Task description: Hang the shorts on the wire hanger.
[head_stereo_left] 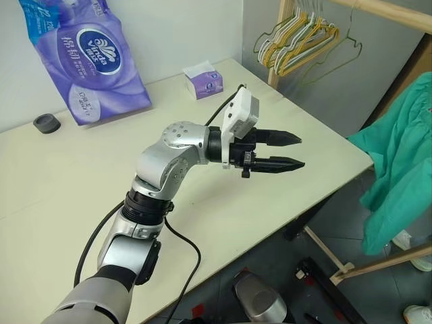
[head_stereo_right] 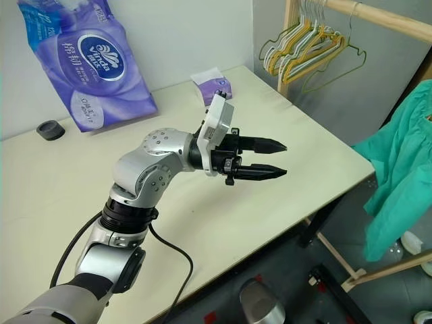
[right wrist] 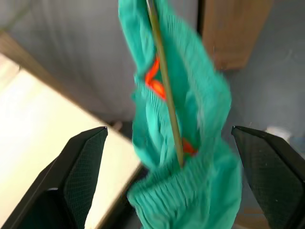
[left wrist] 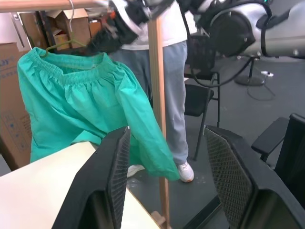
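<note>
Overhead, I see my left gripper [head_stereo_left: 291, 151] held level above the bare table [head_stereo_left: 61, 189], near its far-right edge, jaws parted on nothing. The shorts [head_stereo_left: 398, 175] hang past that edge at the rack [head_stereo_left: 378, 12]. A tissue pack [head_stereo_left: 84, 50] stands well back.

From the left wrist, the shorts' gathered waistband [left wrist: 81, 76] hangs spread on the thin hanger [left wrist: 55, 46] beneath a wooden rail; my right gripper [left wrist: 107, 36] is up beside it.

From the right wrist, wide-open fingers [right wrist: 78, 167] flank the soft teal cloth and the wire; an orange drawstring [right wrist: 152, 78] shows inside.
</note>
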{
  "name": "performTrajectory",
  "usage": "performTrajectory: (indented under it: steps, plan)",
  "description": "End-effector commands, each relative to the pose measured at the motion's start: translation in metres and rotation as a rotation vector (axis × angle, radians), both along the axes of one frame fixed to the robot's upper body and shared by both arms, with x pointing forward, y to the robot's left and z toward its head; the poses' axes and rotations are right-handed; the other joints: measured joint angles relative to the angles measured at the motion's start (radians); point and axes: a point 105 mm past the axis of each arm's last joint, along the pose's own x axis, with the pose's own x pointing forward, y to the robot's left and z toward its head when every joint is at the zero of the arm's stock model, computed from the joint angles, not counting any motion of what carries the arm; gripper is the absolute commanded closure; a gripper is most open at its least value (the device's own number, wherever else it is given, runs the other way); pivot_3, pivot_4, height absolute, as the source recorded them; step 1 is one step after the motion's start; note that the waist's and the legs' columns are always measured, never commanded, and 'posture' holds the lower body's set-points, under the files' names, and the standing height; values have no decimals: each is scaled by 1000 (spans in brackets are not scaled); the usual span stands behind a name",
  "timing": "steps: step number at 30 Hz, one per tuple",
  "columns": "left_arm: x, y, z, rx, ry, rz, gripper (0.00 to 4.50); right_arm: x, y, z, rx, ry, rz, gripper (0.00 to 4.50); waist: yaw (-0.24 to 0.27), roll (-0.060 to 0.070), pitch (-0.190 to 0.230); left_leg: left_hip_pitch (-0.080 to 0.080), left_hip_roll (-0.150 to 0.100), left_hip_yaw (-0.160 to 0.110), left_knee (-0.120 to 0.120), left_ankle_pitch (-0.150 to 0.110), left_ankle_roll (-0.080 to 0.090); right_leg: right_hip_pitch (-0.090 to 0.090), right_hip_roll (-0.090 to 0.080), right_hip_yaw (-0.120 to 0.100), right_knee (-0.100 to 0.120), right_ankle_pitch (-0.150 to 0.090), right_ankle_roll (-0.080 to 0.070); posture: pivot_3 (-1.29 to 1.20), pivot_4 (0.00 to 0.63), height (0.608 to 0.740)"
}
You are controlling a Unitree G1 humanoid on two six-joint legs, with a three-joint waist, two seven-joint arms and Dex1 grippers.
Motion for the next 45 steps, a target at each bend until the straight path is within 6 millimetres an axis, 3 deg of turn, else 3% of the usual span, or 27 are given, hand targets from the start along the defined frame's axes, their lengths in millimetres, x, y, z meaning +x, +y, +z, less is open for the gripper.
performTrajectory:
  steps: [1,10,18,20,24,27,32,36,39,45]
  plan:
    - [0,-1,8,-3,-65,3,1904,-4,9,42,-219,-142,-4,40,1,0,0,0,0,0,0,0,0,0,0,0,0,0,0,-619,128,740]
    - [7,5,5,14,-88,59,1904,3,36,85,-442,-397,25,40,3,2,-2,0,-1,0,1,0,0,0,-4,0,1,2,-1,-573,108,740]
    - [10,11,1,23,-105,115,1904,22,85,96,-601,-538,226,40,8,3,-3,0,-1,0,1,0,0,0,-5,-1,2,2,-2,-521,91,740]
    - [14,16,0,22,-121,175,1904,30,110,92,-650,-591,339,40,12,2,-5,0,-1,-1,1,0,0,0,-6,-1,2,3,-3,-484,83,740]
    - [33,40,-1,-3,-145,421,1904,43,177,60,-640,-694,654,40,23,1,-12,0,-1,-1,2,0,0,0,-6,-3,4,3,-2,-444,74,740]
    - [43,65,-6,-20,-129,607,1904,49,206,33,-568,-713,770,40,47,1,-12,0,0,-2,3,0,0,-1,-6,-4,6,3,-2,-374,60,740]
    - [59,123,-22,-57,-77,1012,1904,58,255,-19,-464,-718,935,40,135,1,-29,-4,0,-4,4,1,0,-11,-6,-5,11,3,-3,-286,39,740]
    - [53,160,-41,-18,-91,1278,1904,64,276,-60,-388,-701,961,40,211,-4,-40,-7,0,-8,5,1,0,-15,-6,-6,15,3,-3,-218,26,740]
    - [43,191,-56,-116,0,1482,1904,65,289,-98,-304,-662,995,40,274,-7,-51,-9,0,-11,7,1,-1,-17,-6,-8,16,3,-3,-172,21,740]
    - [18,258,-111,-161,115,1975,1904,71,298,-166,-219,-560,935,40,394,-7,-67,-16,-1,-16,17,0,-2,-18,-6,-13,16,6,-7,-90,13,740]
